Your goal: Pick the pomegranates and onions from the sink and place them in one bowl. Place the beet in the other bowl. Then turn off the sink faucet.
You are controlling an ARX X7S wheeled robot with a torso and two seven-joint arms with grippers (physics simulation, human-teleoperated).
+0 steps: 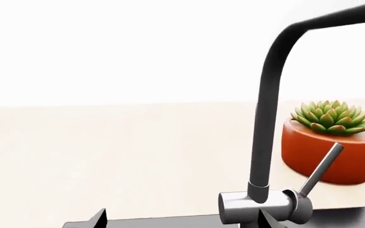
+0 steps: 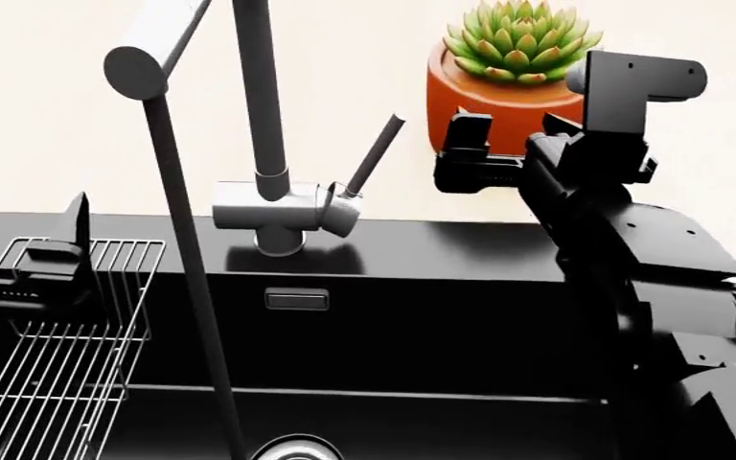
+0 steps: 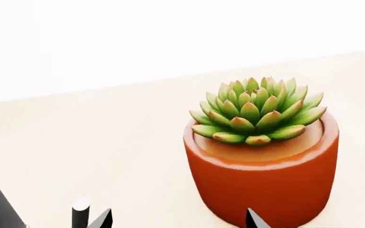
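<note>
The sink faucet (image 2: 279, 216) stands behind the black sink (image 2: 445, 316). It has a steel base, a dark tube spout (image 1: 265, 114) and a thin lever handle (image 2: 375, 153) that slants up to the right. My right gripper (image 2: 512, 134) is open and empty, just right of the lever, whose tip (image 3: 80, 211) shows beside one fingertip. My left gripper (image 1: 182, 223) is open and empty, low and left of the faucet base (image 1: 262, 206), over the wire rack (image 2: 74, 355). The pomegranates, onions, beet and both bowls are out of view.
An orange pot with a green succulent (image 2: 509, 67) stands on the counter right behind my right gripper; it also shows in the right wrist view (image 3: 265, 161). The spout's steel nozzle (image 2: 150, 48) hangs in front, with a thin dark line running down toward the drain strainer (image 2: 298, 448).
</note>
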